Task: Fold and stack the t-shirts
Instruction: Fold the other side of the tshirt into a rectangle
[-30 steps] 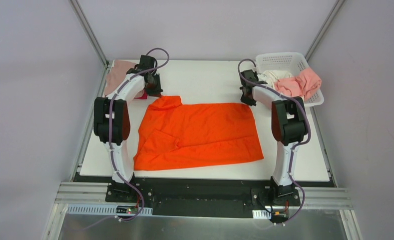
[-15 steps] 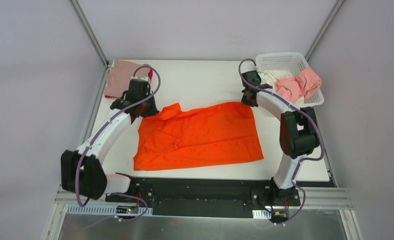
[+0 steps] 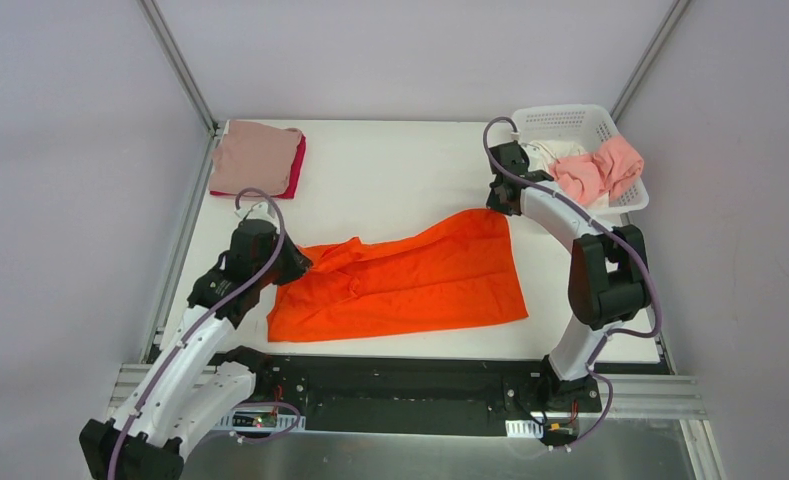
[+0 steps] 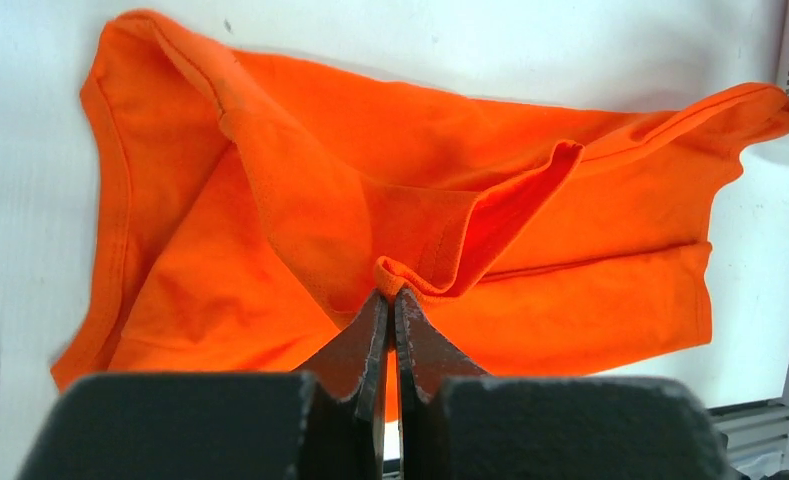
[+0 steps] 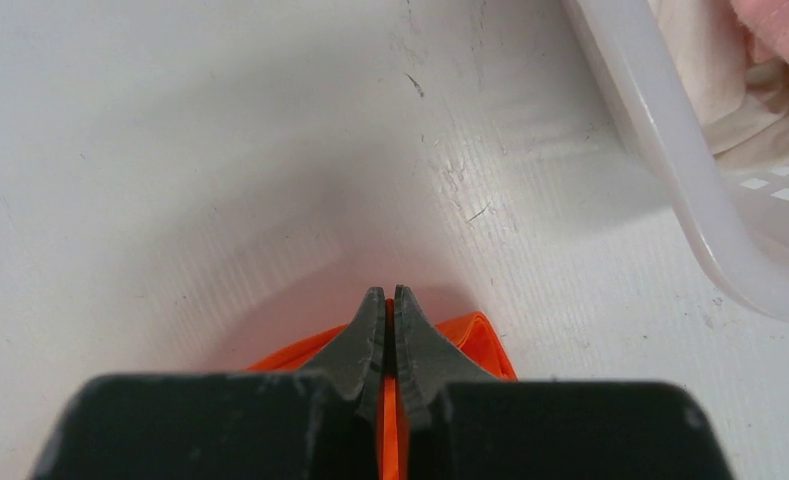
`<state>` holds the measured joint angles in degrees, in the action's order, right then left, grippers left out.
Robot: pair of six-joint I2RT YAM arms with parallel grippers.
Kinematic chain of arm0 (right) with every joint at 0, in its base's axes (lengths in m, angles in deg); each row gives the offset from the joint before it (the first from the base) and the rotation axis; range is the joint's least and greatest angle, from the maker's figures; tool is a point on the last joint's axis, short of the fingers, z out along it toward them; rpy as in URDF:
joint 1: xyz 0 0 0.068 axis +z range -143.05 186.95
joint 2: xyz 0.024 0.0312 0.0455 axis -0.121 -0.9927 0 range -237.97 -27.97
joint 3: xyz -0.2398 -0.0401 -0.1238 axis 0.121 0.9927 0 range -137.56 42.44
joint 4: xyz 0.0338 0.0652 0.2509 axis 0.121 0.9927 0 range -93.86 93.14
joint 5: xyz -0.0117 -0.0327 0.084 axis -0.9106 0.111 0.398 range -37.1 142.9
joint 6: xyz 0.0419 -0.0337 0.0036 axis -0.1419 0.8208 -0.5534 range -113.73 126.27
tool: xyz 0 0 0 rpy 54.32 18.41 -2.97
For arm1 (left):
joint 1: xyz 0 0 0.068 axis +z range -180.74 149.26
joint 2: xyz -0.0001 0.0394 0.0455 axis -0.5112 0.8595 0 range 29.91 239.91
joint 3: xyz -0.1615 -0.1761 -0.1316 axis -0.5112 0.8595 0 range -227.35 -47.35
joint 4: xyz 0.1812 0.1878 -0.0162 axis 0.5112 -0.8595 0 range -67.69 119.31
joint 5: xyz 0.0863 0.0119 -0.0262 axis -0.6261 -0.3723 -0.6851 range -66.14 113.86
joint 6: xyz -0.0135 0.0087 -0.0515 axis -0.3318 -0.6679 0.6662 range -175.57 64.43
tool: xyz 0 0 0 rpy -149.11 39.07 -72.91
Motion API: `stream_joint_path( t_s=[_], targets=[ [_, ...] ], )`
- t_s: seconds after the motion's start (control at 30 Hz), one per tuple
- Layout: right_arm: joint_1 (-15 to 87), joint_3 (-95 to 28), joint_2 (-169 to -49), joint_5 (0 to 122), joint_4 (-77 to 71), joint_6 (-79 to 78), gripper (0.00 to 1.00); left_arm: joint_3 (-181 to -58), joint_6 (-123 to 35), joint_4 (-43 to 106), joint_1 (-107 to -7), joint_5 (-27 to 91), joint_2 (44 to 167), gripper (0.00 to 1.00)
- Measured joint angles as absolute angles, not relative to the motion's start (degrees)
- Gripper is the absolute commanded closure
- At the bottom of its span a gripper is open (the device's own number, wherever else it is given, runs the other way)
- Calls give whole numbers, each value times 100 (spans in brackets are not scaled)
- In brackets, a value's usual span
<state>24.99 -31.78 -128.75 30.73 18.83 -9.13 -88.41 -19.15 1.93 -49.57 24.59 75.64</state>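
Note:
The bright orange t-shirt (image 3: pixel 410 275) lies across the middle of the table, its far edge lifted and pulled toward the near left. My left gripper (image 3: pixel 300 262) is shut on its upper left corner; the left wrist view shows the pinched hem (image 4: pixel 410 275) at my fingertips (image 4: pixel 390 296). My right gripper (image 3: pixel 498 206) is shut on the shirt's upper right corner, with orange cloth (image 5: pixel 480 335) between the fingers (image 5: pixel 389 295). A folded dusty pink shirt (image 3: pixel 255 155) lies on a crimson one (image 3: pixel 297 165) at the far left.
A white lattice basket (image 3: pixel 570 122) at the far right corner holds a salmon pink shirt (image 3: pixel 605 165) and a white one (image 3: pixel 555 150). Its wall (image 5: pixel 670 150) is close to my right gripper. The table's near edge runs just below the orange shirt.
My left gripper has pulled the shirt's upper left corner toward the near left, folding the far edge over. The pink and crimson stack is now uncovered. The right gripper stayed almost still.

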Motion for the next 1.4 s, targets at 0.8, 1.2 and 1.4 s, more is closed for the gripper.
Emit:
stream_joint_path(
  t_s=[0.8, 1.2, 1.4],
  targets=[
    [2499, -2656, -12713, 3302, 1792, -909, 100, -7316, -389, -775, -5477, 2938, 5923, 98],
    [2499, -2299, -12547, 3175, 1807, -1062, 44, -6940, -86, -943, -5519, 3115, 5554, 42],
    [2506, -2048, -12016, 2552, 2292, -1462, 13, -7042, -110, -1090, -5519, 3318, 5230, 1]
  ],
)
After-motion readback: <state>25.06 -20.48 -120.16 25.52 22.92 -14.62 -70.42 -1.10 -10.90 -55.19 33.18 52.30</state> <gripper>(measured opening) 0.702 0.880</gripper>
